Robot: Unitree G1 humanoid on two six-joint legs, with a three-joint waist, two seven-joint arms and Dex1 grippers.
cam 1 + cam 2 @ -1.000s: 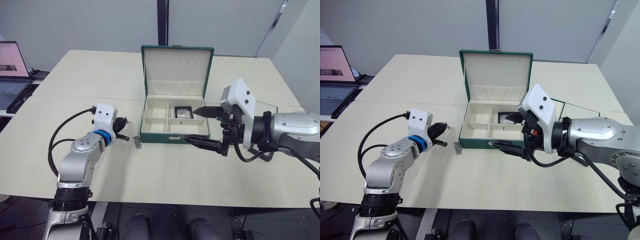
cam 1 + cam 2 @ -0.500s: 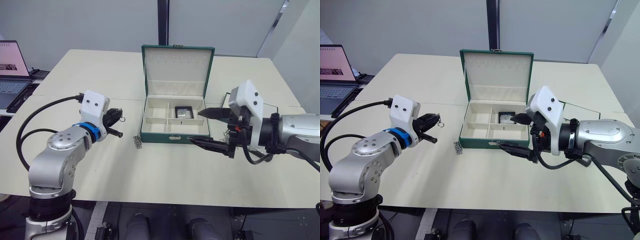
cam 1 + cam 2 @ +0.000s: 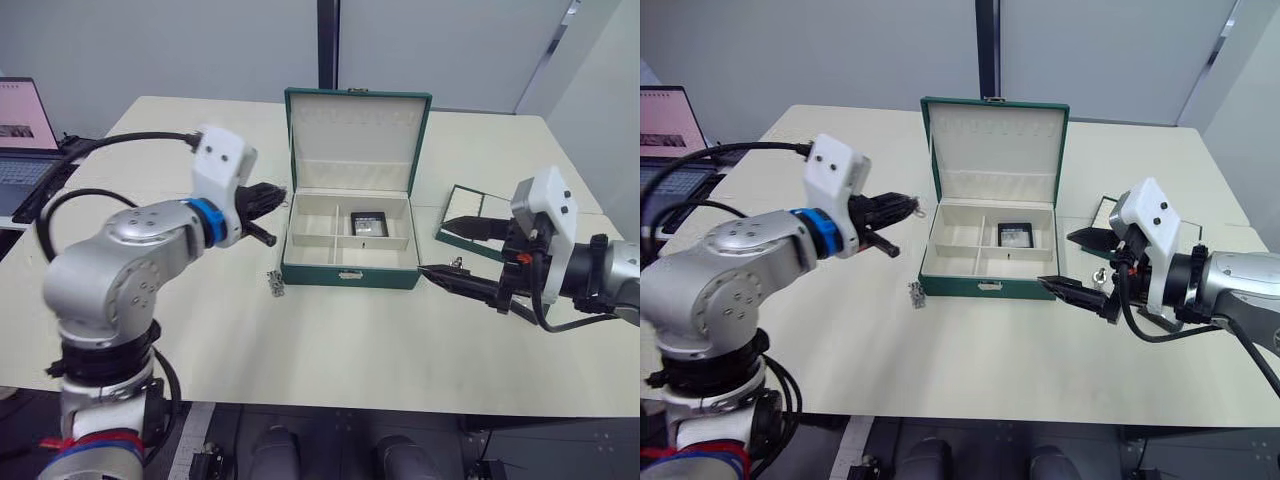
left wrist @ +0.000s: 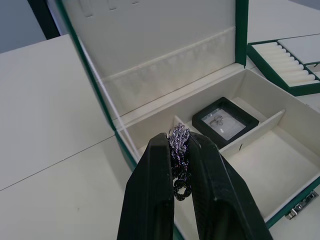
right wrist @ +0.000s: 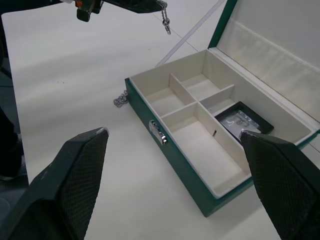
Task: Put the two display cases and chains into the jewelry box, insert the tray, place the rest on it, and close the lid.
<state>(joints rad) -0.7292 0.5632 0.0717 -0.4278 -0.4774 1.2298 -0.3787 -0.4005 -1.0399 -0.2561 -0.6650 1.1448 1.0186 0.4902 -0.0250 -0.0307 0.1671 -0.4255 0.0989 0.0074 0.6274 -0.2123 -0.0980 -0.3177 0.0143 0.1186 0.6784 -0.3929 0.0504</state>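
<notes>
I am pinching a silver chain in the left gripper, hovering at the jewelry box's left rim. Right gripper is waiting spread wide, empty. One display case sits inside; a second chain lies beside the box. Next: release over a compartment.

no readable text, labels or numbers anywhere
</notes>
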